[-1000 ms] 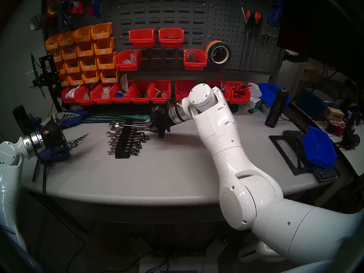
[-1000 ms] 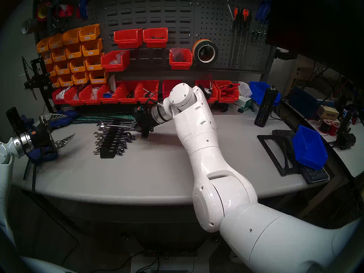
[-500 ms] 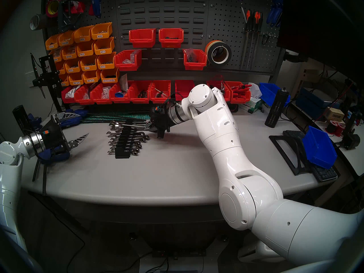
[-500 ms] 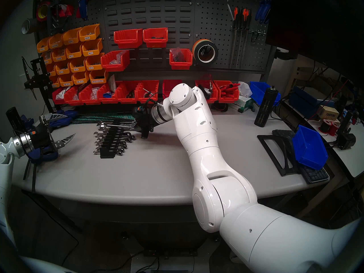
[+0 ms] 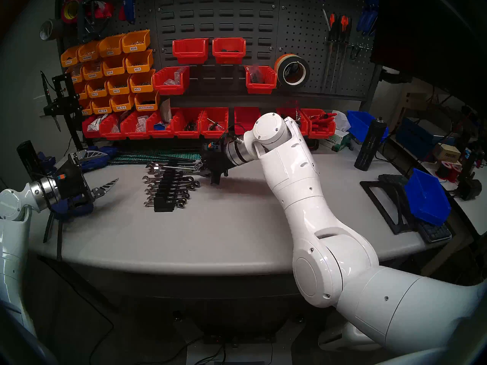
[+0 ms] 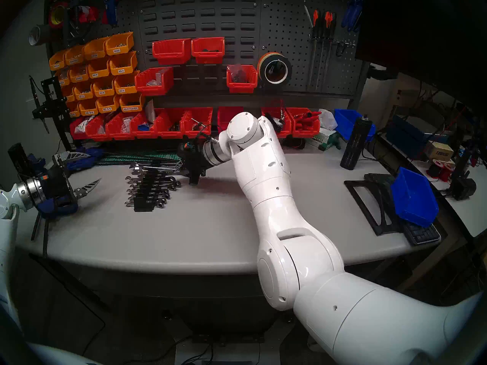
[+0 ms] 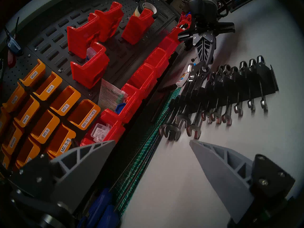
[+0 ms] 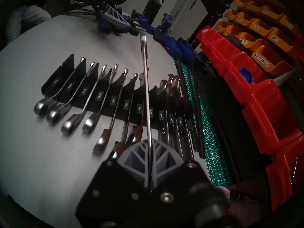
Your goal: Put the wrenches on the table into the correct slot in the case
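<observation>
above the black rack (image 8: 115, 99), the right fingers (image 8: 139, 157) clamp a chrome wrench (image 8: 146, 84); left fingers (image 7: 213, 165) apart.

Both arms (image 5: 297, 177) wear glossy white rounded shells with small dark screws and round joint caps, ending in ringed silver wrist flanges. Each tool (image 5: 91, 172) has a black body with an orange-and-teal tag, and grey ribbed, leaf-shaped fingers (image 7: 220, 170) bolted on black brackets. A thin black cable loops at the right wrist.

Grey table (image 5: 210, 238), rounded front edge. Lying on it left of centre, the black wrench rack (image 5: 168, 190) with chrome wrenches (image 5: 187, 187) in its grooves. Behind that, a green cutting mat (image 5: 158, 156) along the back. Far right: a black triangular stand (image 5: 387, 203), a blue bin (image 5: 427, 198) and a keyboard (image 5: 434, 232).
</observation>
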